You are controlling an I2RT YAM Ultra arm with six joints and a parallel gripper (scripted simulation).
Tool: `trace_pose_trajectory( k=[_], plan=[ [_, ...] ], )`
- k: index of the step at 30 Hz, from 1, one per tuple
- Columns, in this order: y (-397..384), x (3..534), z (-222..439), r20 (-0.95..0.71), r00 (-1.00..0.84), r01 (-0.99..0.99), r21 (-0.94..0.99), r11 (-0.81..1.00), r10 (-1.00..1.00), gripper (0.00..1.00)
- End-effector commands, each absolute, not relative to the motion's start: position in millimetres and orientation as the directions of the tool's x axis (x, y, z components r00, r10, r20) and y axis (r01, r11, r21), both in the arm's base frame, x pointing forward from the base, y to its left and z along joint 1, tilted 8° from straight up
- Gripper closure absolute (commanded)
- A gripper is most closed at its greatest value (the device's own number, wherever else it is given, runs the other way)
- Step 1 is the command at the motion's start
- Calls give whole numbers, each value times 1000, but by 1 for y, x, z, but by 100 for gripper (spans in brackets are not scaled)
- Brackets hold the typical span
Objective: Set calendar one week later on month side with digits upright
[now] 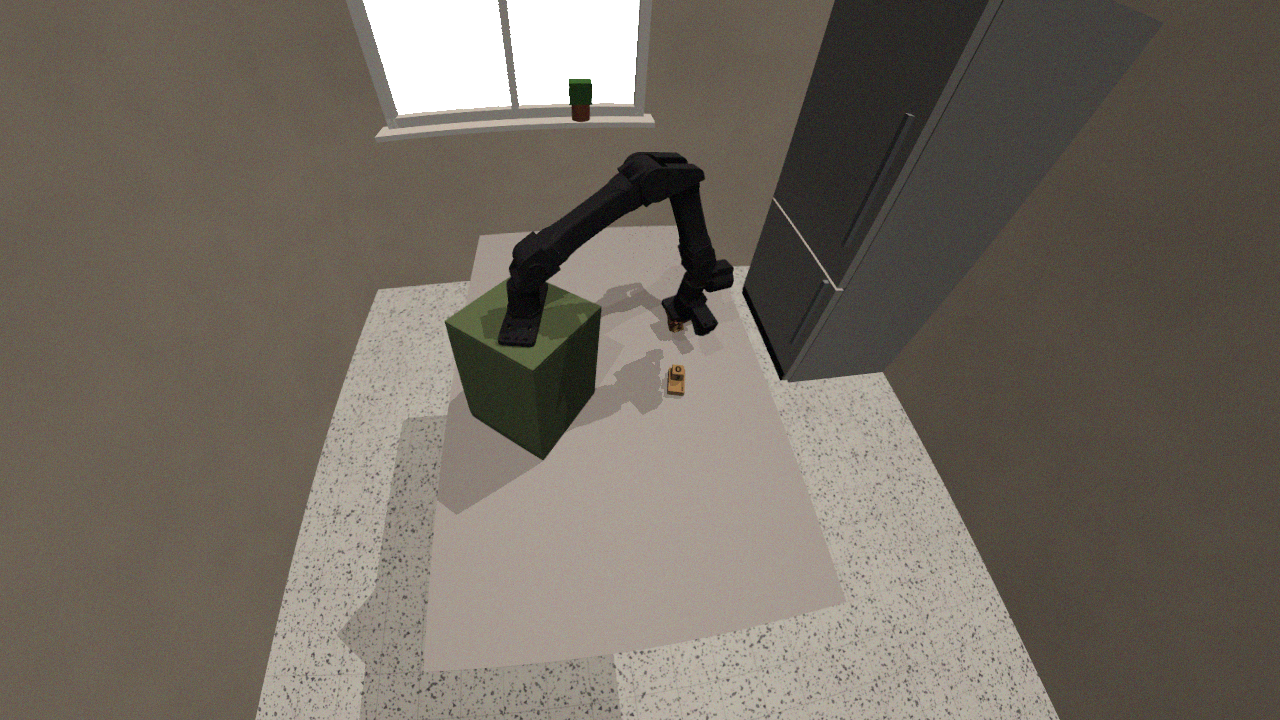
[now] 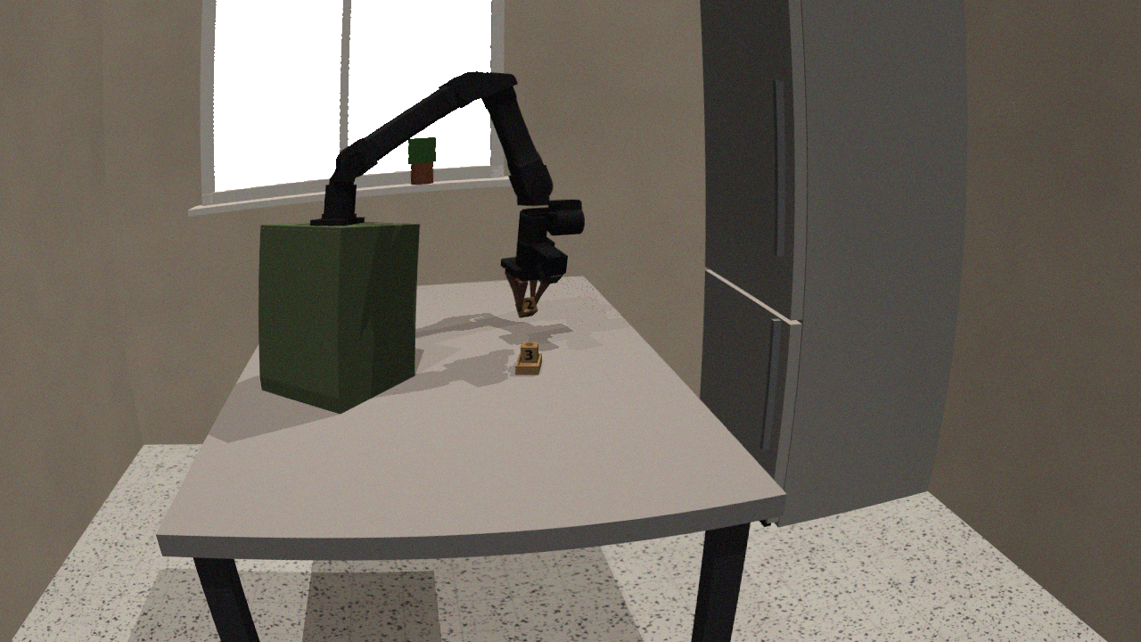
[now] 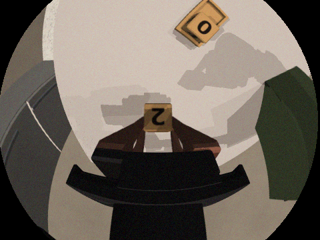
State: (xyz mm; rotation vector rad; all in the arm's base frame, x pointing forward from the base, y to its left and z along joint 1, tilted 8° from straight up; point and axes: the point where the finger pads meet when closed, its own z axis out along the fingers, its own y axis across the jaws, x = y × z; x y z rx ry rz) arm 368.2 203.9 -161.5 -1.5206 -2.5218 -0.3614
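My gripper (image 1: 675, 325) (image 2: 527, 311) (image 3: 157, 120) is shut on a wooden cube (image 2: 529, 305) (image 3: 158, 117), held in the air above the table behind the tray. In the wrist view its face shows a 2, upside down in the picture; the exterior view also shows a 2. The other cube (image 1: 677, 370) (image 2: 529, 352) (image 3: 203, 27) stands in one end of the small wooden tray (image 1: 675, 390) (image 2: 527, 369) (image 3: 214, 13), with 0 on top and 3 towards the exterior camera. The tray's other end is empty. The month's name cannot be made out.
The green block (image 1: 523, 385) (image 2: 338, 319) (image 3: 287, 140) carrying the arm's base stands left of the tray in the top and exterior views. The table (image 1: 626, 537) (image 2: 479, 471) (image 3: 100, 50) has a tall grey fridge (image 1: 948, 205) (image 2: 877, 239) beyond its right edge.
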Motion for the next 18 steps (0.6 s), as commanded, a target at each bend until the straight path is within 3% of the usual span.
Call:
trace_pose_trajectory(
  k=[1, 18],
  plan=[
    [217, 366, -153, 327, -489, 871, 135, 473, 809, 73],
    [215, 367, -154, 557, -461, 871, 134, 473, 691, 73]
  ],
)
